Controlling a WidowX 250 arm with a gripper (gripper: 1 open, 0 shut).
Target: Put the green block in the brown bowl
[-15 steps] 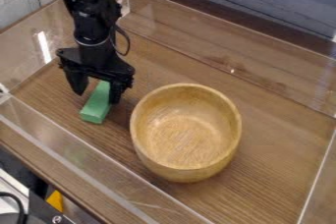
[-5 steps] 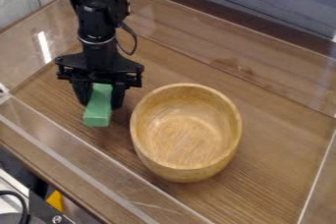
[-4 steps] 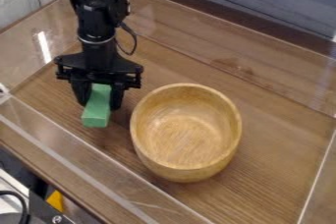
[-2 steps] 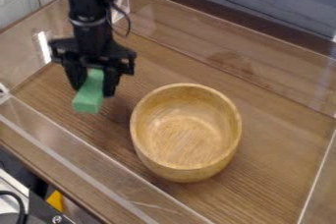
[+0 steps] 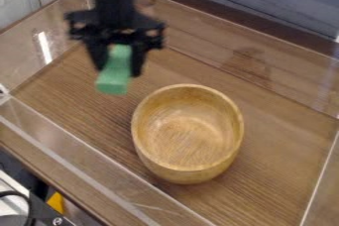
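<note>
We are logging: gripper (image 5: pixel 121 59) clenching the green block (image 5: pixel 117 72), hanging above the tabletop beside the brown bowl (image 5: pixel 188 131).

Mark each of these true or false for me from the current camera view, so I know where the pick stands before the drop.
1. The gripper is shut on the green block. True.
2. The green block lies inside the brown bowl. False: it hangs in the gripper, up and to the left of the bowl in the picture, and the bowl is empty.
3. The green block rests on the table. False: it is held clear of the wood surface.
4. The brown bowl stands upright on the table, its opening facing up. True.
5. The gripper is directly over the middle of the bowl. False: it is off to the bowl's upper left, near the rim at most.
</note>
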